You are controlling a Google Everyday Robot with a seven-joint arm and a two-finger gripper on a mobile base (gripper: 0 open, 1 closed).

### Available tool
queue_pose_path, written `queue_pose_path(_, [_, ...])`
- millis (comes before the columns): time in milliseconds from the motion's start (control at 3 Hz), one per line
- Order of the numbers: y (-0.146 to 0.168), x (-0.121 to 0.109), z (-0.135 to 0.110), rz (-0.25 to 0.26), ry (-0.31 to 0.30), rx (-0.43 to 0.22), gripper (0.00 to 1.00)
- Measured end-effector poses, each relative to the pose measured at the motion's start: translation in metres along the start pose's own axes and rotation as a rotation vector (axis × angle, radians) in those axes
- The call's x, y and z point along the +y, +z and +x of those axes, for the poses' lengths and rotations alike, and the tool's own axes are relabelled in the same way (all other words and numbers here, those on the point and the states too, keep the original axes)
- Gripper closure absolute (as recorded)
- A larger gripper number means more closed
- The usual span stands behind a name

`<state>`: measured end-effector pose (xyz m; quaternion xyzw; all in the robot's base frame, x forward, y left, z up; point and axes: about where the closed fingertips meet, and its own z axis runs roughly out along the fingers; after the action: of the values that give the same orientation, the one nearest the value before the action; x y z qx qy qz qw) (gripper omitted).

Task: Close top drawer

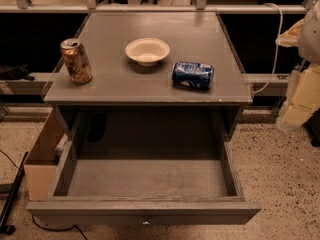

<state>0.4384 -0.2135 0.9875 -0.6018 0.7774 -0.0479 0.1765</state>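
Above one open top drawer [145, 181] sit two cans [76, 60] [193, 75], one bowl [147, 50]; gripper [299, 109] far right, fully open.

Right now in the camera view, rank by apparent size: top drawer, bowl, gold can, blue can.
1. top drawer, open, nearest the camera: far largest.
2. bowl, narrowly.
3. gold can, upright, and blue can, on its side: alike, unranked.
The hand hangs at the right edge, off the table.

Table [200, 39]: gold can [76, 60], bowl [147, 51], blue can [193, 75]
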Motion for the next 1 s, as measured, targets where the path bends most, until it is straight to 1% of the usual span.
queue_pose_path(333, [0.0,0.0,0.0,0.0,0.0,0.0,0.0])
queue_pose_path(667, [-0.004,0.011,0.0,0.009,0.006,-0.022,0.0])
queue_pose_path(1000, [-0.01,0.038,0.003,0.031,0.006,-0.073,0.0])
